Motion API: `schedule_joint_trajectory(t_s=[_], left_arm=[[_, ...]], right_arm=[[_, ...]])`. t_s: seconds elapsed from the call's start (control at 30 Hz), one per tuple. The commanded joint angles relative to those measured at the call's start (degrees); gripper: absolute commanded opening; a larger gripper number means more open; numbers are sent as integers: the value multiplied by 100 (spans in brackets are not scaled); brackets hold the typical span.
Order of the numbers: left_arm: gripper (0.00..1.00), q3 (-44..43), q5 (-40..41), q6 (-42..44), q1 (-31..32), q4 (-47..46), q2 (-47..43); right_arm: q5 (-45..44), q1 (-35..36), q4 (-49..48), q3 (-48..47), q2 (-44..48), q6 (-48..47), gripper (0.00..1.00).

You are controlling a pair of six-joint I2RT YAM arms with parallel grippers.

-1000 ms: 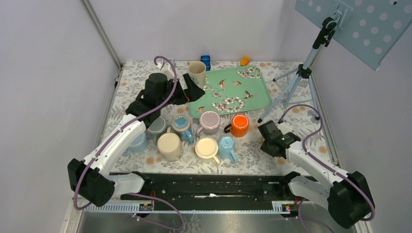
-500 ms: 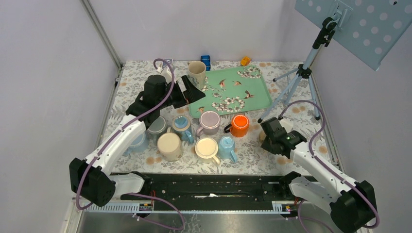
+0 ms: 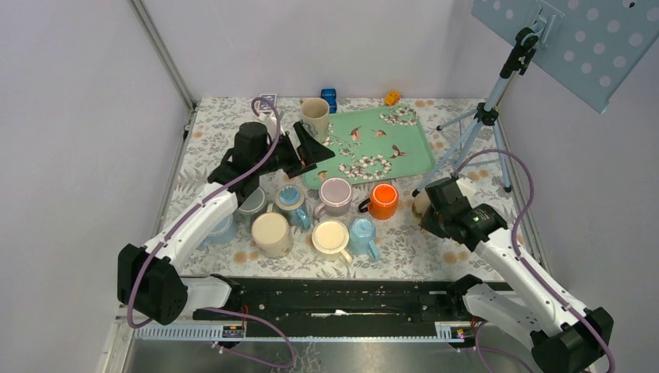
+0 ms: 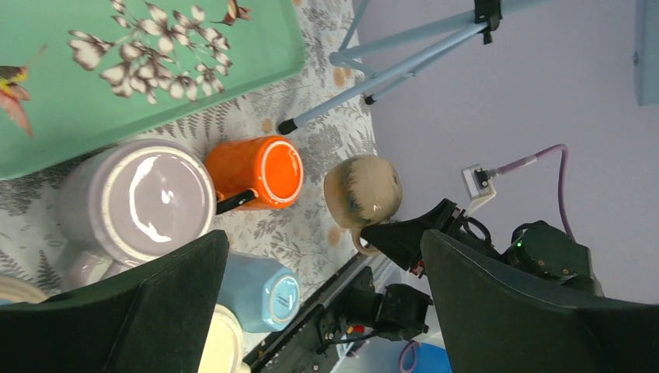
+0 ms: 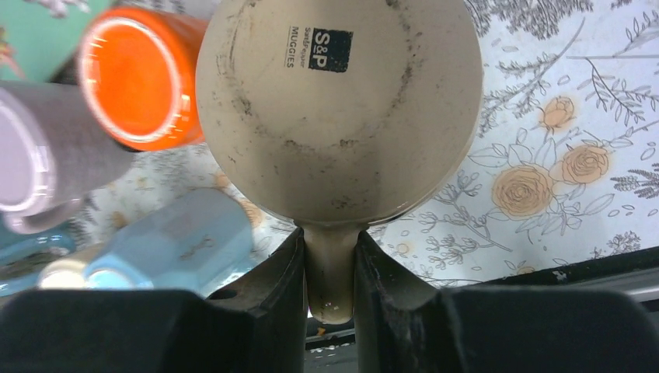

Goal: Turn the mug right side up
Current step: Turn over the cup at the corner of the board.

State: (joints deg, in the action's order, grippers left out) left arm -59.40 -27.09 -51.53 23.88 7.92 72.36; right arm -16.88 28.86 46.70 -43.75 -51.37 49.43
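A beige mug (image 5: pixel 338 109) with a printed mark on its base hangs above the flowered tablecloth. My right gripper (image 5: pixel 330 256) is shut on its handle, and its base faces the right wrist camera. In the top view only a sliver of the mug (image 3: pixel 422 203) shows left of the right gripper (image 3: pixel 432 214). The left wrist view shows the mug (image 4: pixel 361 186) off the table, at the tip of the right arm's fingers. My left gripper (image 3: pixel 315 148) hovers open over the tray's left edge with nothing between its fingers (image 4: pixel 179 295).
A green bird-pattern tray (image 3: pixel 416 148) lies at the back. Several mugs cluster mid-table: orange (image 3: pixel 383 200), grey-purple (image 3: pixel 336 194), light blue (image 3: pixel 363 233), cream (image 3: pixel 331 235), tan (image 3: pixel 272 233). A tripod (image 3: pixel 474 132) stands at the right, just behind the right gripper.
My right arm has lifted the beige mug off the table. The left gripper has shifted a little to the right, still open.
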Motion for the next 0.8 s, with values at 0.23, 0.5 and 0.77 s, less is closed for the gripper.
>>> schedule_joint_trajectory(t_s=[0.23, 0.5, 0.77], left_arm=[[99, 219, -1077, -1031, -159, -1441, 43], [96, 486, -1495, -1639, -192, -2357, 190], [79, 837, -1896, -2412, -207, -3462, 405]], right_arm=[[496, 27, -1271, -1502, -46, -50, 0], [1226, 28, -3040, -1747, -705, 196, 0], [2079, 57, -4907, -2205, -1669, 611, 0]])
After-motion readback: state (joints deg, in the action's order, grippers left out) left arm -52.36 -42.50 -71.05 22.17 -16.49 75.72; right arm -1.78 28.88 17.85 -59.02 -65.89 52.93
